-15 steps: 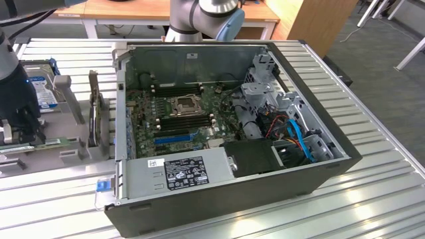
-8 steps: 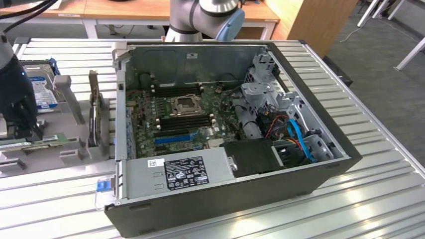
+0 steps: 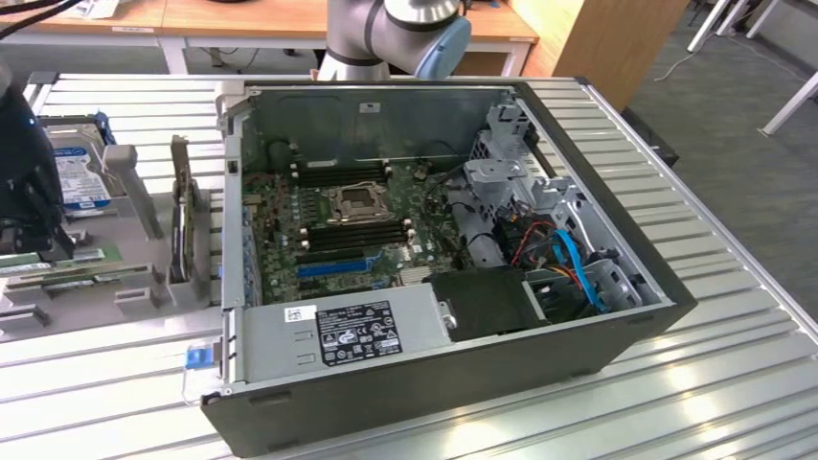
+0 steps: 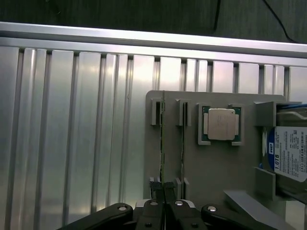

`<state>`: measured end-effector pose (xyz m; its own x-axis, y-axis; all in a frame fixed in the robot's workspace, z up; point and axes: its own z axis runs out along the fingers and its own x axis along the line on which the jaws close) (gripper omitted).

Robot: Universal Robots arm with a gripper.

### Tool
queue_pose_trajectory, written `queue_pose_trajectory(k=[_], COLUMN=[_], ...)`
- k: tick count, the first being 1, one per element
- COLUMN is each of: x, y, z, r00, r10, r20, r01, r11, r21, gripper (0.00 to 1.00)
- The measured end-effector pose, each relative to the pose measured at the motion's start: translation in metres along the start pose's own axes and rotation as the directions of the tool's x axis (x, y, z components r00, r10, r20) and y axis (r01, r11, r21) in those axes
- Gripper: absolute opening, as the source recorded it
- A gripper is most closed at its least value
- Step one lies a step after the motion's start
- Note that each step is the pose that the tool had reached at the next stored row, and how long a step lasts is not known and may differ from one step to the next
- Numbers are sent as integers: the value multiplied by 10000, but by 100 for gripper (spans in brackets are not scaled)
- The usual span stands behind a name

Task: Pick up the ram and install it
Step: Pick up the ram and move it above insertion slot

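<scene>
Sitting with my gripper (image 4: 164, 191) closed on the ram (image 4: 163, 139), centred on its line. I'm clamped on it, not just lined up.

Ram is in my gripper, lifted above the grey holder (image 4: 216, 167), outside the case (image 3: 383, 402), on the exterior view's left of it. It hangs on edge with both ends clear of the notched posts, the upper edge held in a pinch across its thickness. Presumably that's why it was parked this way: lying flat, I couldn't get at it. A second stick (image 4: 182, 143) stands just beside it, parallel, with a gap between. Mine is the outer one, nearest the holder's edge.

Same holder carries the CPU (image 4: 220, 123) in its own pocket and a hard drive (image 4: 288, 153) further along, both apart from the sticks.

Long axis runs straight away from my gripper along the holder. In the exterior view the sticks lie roughly left-right, close to parallel with the slots (image 3: 352, 235) on the board (image 3: 275, 259), which look empty. So, by my read, the parked orientation roughly matches the slots. Seen edge-on, I can't tell which face carries the chips.
</scene>
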<state>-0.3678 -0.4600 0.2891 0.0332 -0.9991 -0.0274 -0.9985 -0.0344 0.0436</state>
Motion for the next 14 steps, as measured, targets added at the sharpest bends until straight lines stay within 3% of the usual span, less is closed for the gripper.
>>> queue_pose_trajectory(k=[14], x=[-10], y=[15], z=[-359], r00=[10000], r10=[0], r20=[1], r01=[0], r11=[10000], r21=[-20], gripper=[11])
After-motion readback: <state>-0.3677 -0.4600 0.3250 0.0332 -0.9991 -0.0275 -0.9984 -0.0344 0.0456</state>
